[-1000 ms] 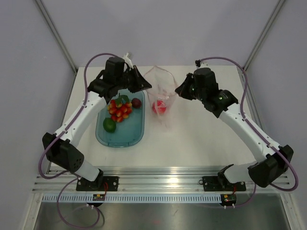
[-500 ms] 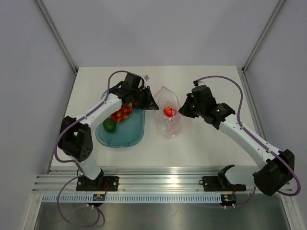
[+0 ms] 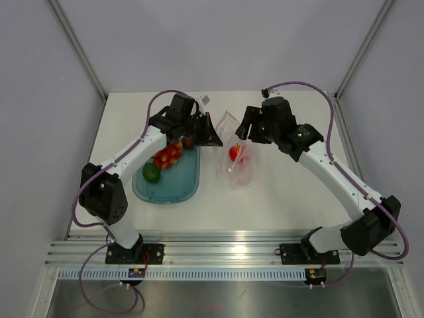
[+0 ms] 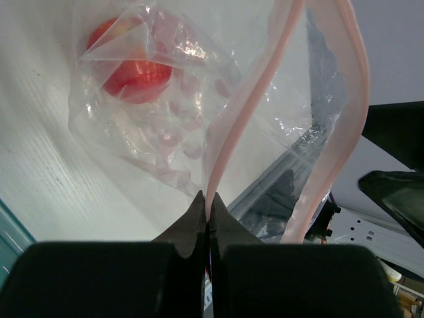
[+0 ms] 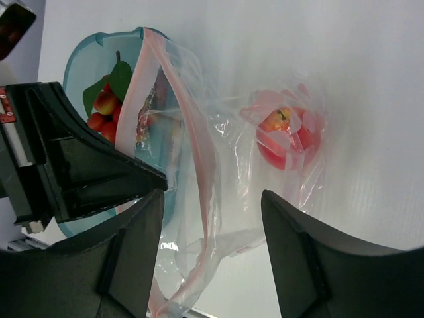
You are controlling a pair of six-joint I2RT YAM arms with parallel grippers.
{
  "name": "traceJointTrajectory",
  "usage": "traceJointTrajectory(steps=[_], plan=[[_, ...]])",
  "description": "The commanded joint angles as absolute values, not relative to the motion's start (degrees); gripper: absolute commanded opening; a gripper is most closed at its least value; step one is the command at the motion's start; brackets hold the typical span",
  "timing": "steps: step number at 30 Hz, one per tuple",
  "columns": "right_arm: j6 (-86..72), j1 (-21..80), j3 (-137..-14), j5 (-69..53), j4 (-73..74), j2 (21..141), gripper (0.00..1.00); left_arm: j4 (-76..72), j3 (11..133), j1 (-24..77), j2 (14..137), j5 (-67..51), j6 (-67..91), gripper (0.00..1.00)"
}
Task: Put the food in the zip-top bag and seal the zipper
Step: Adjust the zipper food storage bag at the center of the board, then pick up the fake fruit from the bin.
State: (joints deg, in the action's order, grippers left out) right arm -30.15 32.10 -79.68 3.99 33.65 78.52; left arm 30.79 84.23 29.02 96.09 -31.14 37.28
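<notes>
Right arm has swung back from the flank of the zip-top bag (image 3: pixel 240 169) to its mouth, above the surface (image 3: pixel 291 192); right gripper (image 5: pixel 212 197) gapes wide, holding nothing. Bag lies just beside the teal tray (image 3: pixel 187 189), mouth narrower than 0.5 s ago. Left gripper (image 4: pixel 209 207) stays pinched on the zipper (image 4: pixel 230 132). 1 red fruit (image 3: pixel 234 153) is bagged; remaining food (image 3: pixel 165 156) sits in the tray: loading barely begun

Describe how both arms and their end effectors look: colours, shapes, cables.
Both the left arm and right arm have smooth white links joined by bulky black joint housings. A purple cable loops along each. The left end effector and right end effector are matte black, with wedge-shaped fingers tapering to tips.
</notes>
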Motion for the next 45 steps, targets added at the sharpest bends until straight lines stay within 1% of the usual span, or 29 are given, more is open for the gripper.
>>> traceJointTrajectory(steps=[1, 3, 5, 6, 7, 10, 11, 12, 13, 15, 16, 18, 20, 24, 28, 30, 31, 34, 38, 41, 45], plan=[[-27.5, 32.3, -82.5, 3.5, 36.5, 81.1, 0.68, 29.5, 84.3, 29.1, 94.0, -33.7, 36.4, 0.0], [-27.5, 32.9, -82.2, 3.2, 36.2, 81.3, 0.67, 29.4, 84.2, 29.1, 94.0, -33.7, 36.3, 0.0], [-27.6, 33.8, -81.9, 3.9, 36.6, 81.8, 0.63, 29.5, 84.2, 29.1, 94.0, -33.7, 36.2, 0.0], [-27.5, 34.1, -81.8, 4.5, 36.8, 82.2, 0.6, 29.5, 84.1, 29.1, 94.0, -33.7, 36.1, 0.0], [-27.5, 34.4, -81.9, 5.8, 37.2, 82.9, 0.54, 29.7, 84.1, 29.1, 94.2, -33.8, 35.9, 0.0], [-28.1, 34.8, -81.2, 8.1, 37.2, 83.1, 0.3, 30.1, 84.0, 29.1, 94.3, -33.9, 35.1, 0.0], [-28.8, 34.9, -80.3, 8.6, 36.3, 82.9, 0.11, 30.3, 83.9, 29.1, 94.1, -34.0, 33.8, 0.0], [-29.1, 34.8, -80.2, 9.6, 36.2, 82.6, 0.04, 30.8, 84.2, 29.1, 94.0, -34.2, 33.1, 0.16], [-29.4, 34.8, -80.1, 9.8, 35.9, 82.4, 0.0, 31.8, 84.5, 29.1, 94.0, -33.7, 32.0, 0.34], [-30.0, 34.8, -80.2, 10.5, 35.7, 82.3, 0.0, 34.7, 85.4, 29.0, 93.0, -31.6, 28.4, 0.52], [-30.2, 34.8, -80.2, 11.1, 35.9, 82.4, 0.0, 35.8, 85.8, 29.0, 92.6, -30.8, 27.3, 0.72], [-30.9, 34.8, -80.2, 11.7, 35.5, 82.4, 0.0, 39.3, 87.4, 29.0, 91.0, -28.0, 24.0, 0.77], [-31.3, 34.8, -80.4, 12.1, 35.2, 82.2, 0.0, 42.3, 88.5, 28.6, 89.7, -25.3, 21.8, 0.78], [-31.5, 34.8, -81.4, 13.3, 35.4, 82.4, 0.0, 43.4, 88.6, 25.9, 84.4, -23.1, 20.6, 0.77], [-31.5, 34.8, -81.7, 12.8, 35.1, 82.4, 0.0, 41.0, 84.4, 18.7, 80.5, -23.5, 23.2, 0.71], [-31.6, 34.8, -81.6, 12.4, 34.6, 82.4, 0.0, 41.3, 82.8, 17.8, 80.7, -19.3, 24.4, 0.68], [-31.6, 34.8, -81.5, 12.0, 34.5, 82.4, 0.0, 41.8, 82.6, 17.8, 81.1, -15.6, 25.2, 0.68], [-31.8, 34.8, -81.4, 10.9, 34.0, 82.5, 0.0, 40.5, 81.7, 17.8, 83.9, -10.0, 27.0, 0.69], [-31.9, 34.8, -81.3, 10.3, 33.8, 82.5, 0.0, 37.9, 82.3, 17.9, 89.6, -4.9, 27.3, 0.67], [-31.9, 34.9, -81.2, 9.8, 33.9, 82.4, 0.0, 36.0, 84.3, 17.8, 94.9, -3.4, 27.4, 0.62], [-31.7, 34.9, -81.2, 9.3, 34.0, 82.5, 0.0, 33.0, 86.1, 17.8, 100.8, -4.3, 28.6, 0.59]])
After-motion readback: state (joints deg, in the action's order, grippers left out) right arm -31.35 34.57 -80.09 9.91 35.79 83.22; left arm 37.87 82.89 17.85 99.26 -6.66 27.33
